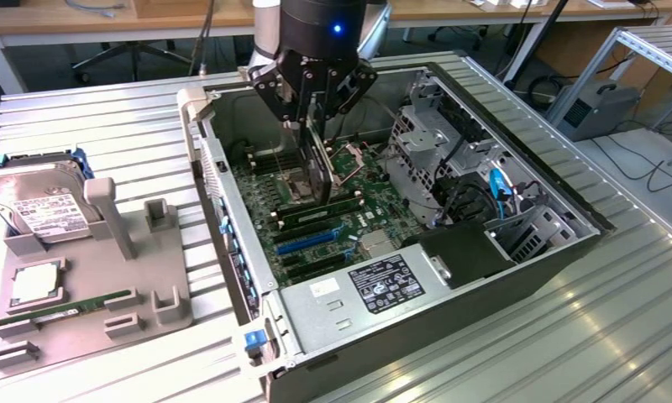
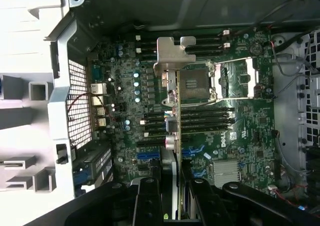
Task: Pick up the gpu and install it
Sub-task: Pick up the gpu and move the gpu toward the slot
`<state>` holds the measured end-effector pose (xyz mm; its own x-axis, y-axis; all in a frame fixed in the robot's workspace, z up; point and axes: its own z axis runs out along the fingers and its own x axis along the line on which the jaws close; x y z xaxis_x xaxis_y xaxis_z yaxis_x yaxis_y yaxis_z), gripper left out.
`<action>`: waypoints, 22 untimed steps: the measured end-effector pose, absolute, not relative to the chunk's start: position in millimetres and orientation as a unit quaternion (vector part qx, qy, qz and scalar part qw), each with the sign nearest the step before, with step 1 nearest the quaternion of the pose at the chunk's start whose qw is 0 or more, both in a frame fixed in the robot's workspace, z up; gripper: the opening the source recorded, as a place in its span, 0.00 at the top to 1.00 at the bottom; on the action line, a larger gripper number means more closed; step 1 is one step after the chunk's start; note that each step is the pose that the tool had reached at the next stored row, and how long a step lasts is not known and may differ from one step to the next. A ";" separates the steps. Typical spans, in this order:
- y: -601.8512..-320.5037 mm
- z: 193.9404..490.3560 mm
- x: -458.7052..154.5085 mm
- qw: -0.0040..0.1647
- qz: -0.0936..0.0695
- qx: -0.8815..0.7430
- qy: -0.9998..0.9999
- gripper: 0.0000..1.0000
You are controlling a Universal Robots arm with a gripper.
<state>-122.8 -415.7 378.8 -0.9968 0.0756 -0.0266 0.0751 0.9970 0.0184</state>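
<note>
"What is the claw doing?"

"It is pinching the gpu. Its fingers are partly closed, one pressing on each flat side. The card is hanging on its thin edge right below the claw."

"Where is that?"

"Inside the open computer case, over the green board. The card is not looking like it is sitting in any slot yet. Its silver bracket is looking like it is at the end farthest from the claw."

"What could be going wrong from here?"

"The claw is gripping just a small part of the card, so the card could be slipping or tipping if it bumps anything. The open chip holder and the memory sticks are lying under the claw, and the bracket could be scraping them if it is going down in the wrong spot."

"And the slot?"

"The blue slot is narrow. If the card is leaning, its edge could be landing beside the slot and pushing hard on the board, maybe bending something."
</note>
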 end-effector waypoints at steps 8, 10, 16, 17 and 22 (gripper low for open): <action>-415.7 375.8 -118.4 0.014 0.009 0.038 0.999 0.73; -415.7 374.6 -116.7 0.014 0.009 0.038 0.999 0.73; -415.7 371.7 -112.4 0.014 0.009 0.038 0.999 0.73; -415.7 371.3 -111.9 0.014 0.009 0.038 0.999 0.73; -415.7 369.0 -108.8 0.014 0.009 0.038 0.999 0.73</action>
<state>-108.8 -415.7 369.0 -0.9968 0.0756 -0.0266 0.0751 0.9970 0.0184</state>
